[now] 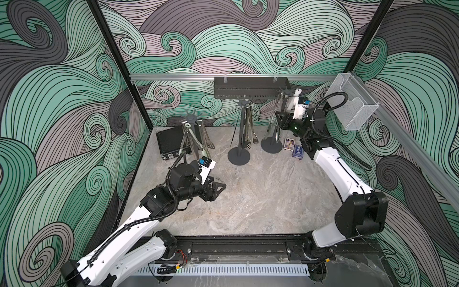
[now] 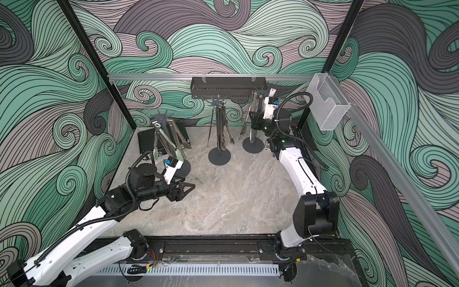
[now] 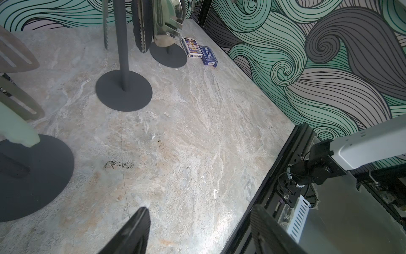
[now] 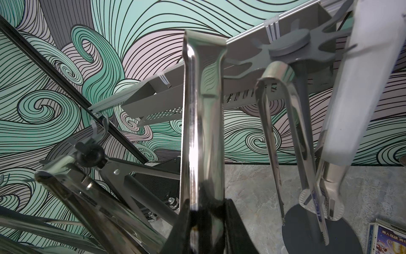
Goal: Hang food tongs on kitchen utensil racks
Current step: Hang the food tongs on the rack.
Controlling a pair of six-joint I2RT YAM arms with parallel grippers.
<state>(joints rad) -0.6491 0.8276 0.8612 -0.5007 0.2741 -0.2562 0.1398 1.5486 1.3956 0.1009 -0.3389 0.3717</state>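
A steel tongs stands upright, pinched low by the right gripper, its bent top beside the prongs of the right rack, where other tongs hang. More tongs hang on the middle rack and left rack. The left gripper hovers wide over the table, holding nothing.

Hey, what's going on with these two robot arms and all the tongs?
The right gripper has its jaws shut on a pair of steel tongs, held upright beside the crown of the right-hand rack. The left gripper is open and empty above the table. Other tongs already hang on all three racks.
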